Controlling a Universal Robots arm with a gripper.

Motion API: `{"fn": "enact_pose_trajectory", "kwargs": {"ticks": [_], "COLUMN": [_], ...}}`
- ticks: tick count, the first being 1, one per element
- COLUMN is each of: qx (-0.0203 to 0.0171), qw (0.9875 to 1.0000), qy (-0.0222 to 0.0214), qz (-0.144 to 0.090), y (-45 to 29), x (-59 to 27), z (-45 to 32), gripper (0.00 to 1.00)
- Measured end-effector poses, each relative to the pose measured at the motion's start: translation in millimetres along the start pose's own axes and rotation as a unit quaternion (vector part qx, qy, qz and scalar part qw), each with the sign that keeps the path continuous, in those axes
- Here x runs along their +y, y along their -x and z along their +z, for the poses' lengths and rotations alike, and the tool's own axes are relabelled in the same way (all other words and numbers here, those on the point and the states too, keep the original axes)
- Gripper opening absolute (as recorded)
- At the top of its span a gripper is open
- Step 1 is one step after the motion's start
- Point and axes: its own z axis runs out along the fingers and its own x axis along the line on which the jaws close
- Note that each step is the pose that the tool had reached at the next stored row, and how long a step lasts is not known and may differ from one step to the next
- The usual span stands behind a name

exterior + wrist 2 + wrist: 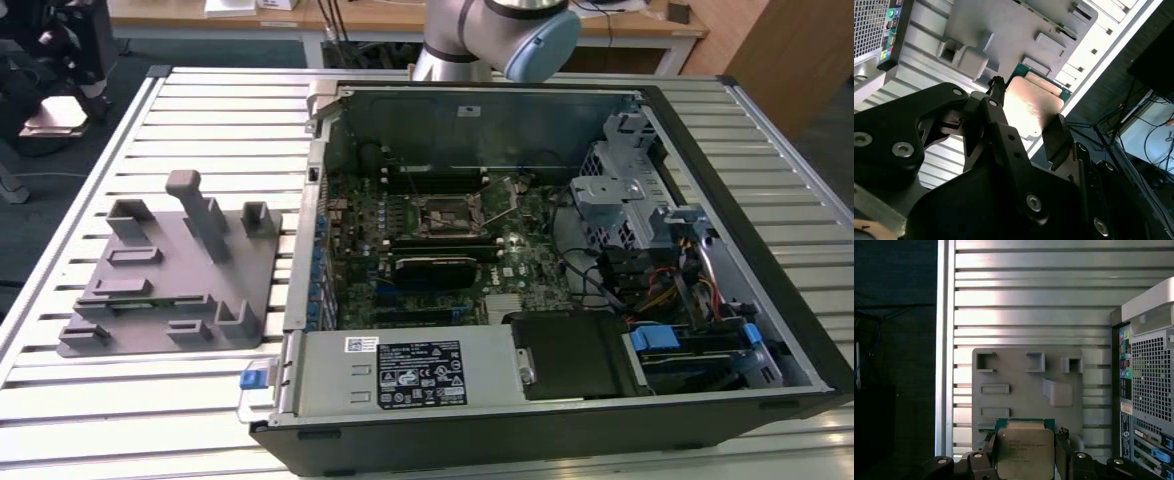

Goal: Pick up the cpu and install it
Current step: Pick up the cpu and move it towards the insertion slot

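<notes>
Both fingers (pixel 1056 137) of your gripper (pixel 1026 122) pinch the cpu (pixel 1024 452) by opposite sides, holding it over an edge of the grey holder tray (pixel 1019 375) on the slatted table (pixel 1029 290), beside the computer case (pixel 1149 365).

A grey holder tray (pixel 160 290) with upright posts lies on the slatted metal surface (pixel 200 120). Just beside it, toward the exterior view's right, lies an open computer case (pixel 481 115). Inside are a green motherboard (pixel 534 265), a silver power supply (pixel 400 370) and bundled cables (pixel 661 290). A wooden desk (pixel 387 18) stands behind.
</notes>
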Motion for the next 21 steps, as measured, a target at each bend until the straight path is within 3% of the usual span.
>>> {"fn": "enact_pose_trajectory", "kwargs": {"ticks": [4,13,21], "qx": [0.0,-0.0001,0.0], "qw": [1.0,1.0,1.0], "qy": [0.0,0.0,0.0], "qz": [0.0,0.0,0.0], "y": [16.5,45.9,79.5], "x": [0.2,0.7,1.1], "z": [-0.4,-0.8,-1.5], "gripper": [0.54,0.54,0.54]}}
